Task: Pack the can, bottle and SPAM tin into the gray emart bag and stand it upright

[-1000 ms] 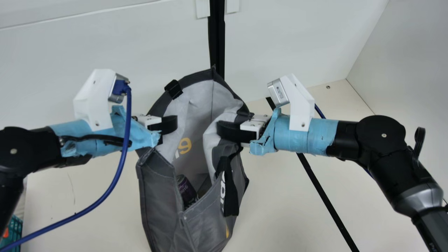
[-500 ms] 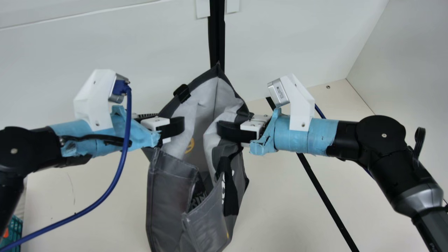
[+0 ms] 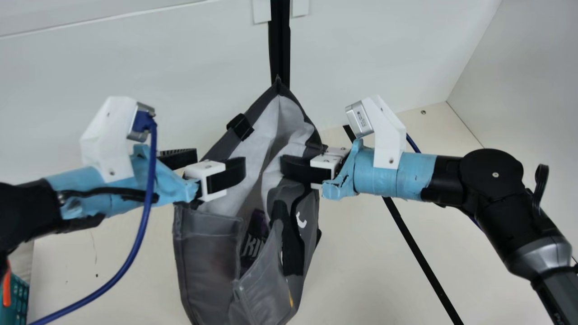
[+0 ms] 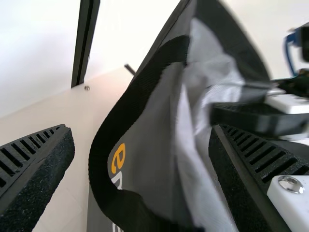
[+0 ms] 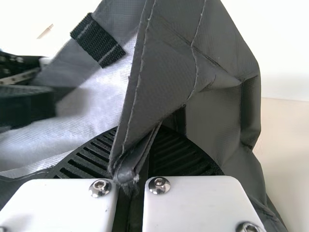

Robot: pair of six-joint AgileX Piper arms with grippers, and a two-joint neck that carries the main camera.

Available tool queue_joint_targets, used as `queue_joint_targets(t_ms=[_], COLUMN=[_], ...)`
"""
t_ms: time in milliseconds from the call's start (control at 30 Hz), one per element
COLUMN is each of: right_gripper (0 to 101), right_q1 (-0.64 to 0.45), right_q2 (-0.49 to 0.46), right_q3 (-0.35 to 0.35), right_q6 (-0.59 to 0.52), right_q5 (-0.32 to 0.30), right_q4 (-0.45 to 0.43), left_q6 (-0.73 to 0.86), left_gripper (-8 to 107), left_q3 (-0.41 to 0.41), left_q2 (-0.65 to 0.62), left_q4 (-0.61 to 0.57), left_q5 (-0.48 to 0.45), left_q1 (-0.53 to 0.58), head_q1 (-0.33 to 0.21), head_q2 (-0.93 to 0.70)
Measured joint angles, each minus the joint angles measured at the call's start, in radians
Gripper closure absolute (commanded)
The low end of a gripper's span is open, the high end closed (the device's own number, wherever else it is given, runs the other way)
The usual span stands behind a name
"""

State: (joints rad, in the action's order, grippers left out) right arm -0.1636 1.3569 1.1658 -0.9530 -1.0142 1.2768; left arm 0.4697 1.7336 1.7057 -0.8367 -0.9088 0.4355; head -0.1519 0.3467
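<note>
The cream table (image 3: 375, 271) spreads beneath the gray emart bag (image 3: 203, 253). At the bag's right rim, the right gripper (image 5: 140, 145) is clamped on fabric; at its left rim, the left gripper (image 4: 142, 140) straddles the wall, fingers apart. Inside the bag sits probably the can (image 3: 254, 243). Best pinch the left rim squarely, then raise both 2 sides evenly to avoid tipping.

In the main view, the left gripper (image 3: 220, 161) has opened, its jaws now wide apart with the rim of the gray bag (image 3: 205, 257) between them. Its arm has shifted slightly outward. The bag's mouth has narrowed.
</note>
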Motion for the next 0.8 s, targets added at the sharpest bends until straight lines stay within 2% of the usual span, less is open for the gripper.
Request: queue_joint_targets(t_ms=[433,800], right_gripper=[101,101], right_q1=[0.0,0.0], right_q2=[0.0,0.0], right_q3=[0.0,0.0], right_q6=[0.0,0.0], right_q5=[0.0,0.0], right_q4=[0.0,0.0], left_q6=[0.093,0.082], left_gripper=[9,9], left_q3=[-0.104,-0.14], left_q2=[-0.144,-0.263], left_q4=[-0.085,-0.025], left_q5=[-0.001,-0.005], left_q1=[-0.064,-0.135], head_q1=[0.0,0.0], head_q2=[0.002,0.002])
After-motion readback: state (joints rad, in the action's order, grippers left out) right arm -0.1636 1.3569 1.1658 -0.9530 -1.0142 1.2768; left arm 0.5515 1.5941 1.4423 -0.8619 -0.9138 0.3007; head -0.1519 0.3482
